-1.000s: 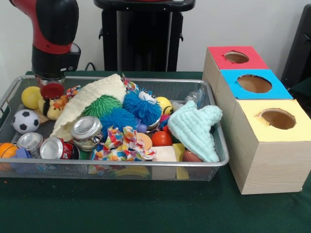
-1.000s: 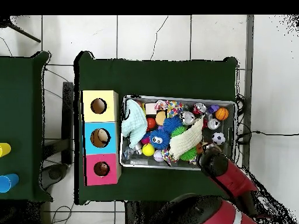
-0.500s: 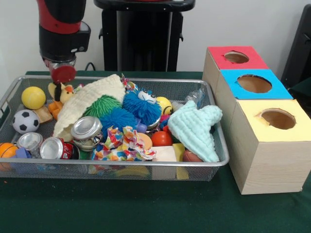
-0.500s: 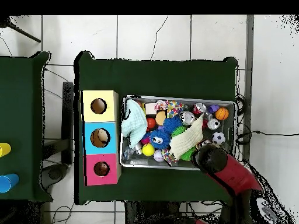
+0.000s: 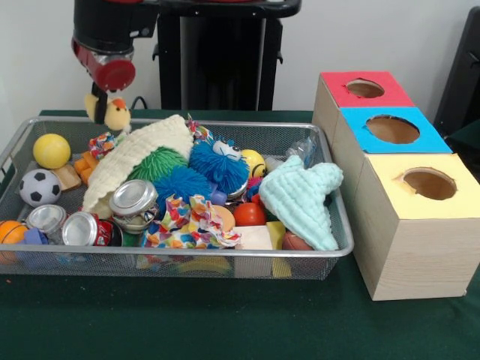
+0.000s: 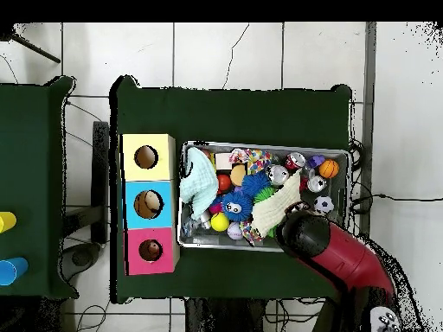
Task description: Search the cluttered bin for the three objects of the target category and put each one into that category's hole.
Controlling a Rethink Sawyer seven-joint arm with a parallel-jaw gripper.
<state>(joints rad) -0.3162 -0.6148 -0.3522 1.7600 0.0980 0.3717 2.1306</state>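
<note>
Currently, a yellow plush toy (image 5: 109, 112) is being gripped by the end effector (image 5: 105, 96).
It is being held above the wire bin (image 5: 225, 259).

small yellow plush duck (image 5: 112, 112) with orange beak, hanging above the wire bin's (image 5: 225, 259) far left corner

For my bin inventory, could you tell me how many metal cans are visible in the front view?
3, all at the bin's front left: one can beside the cream cloth, one at the front wall, one left of it. Others may be buried.
</note>
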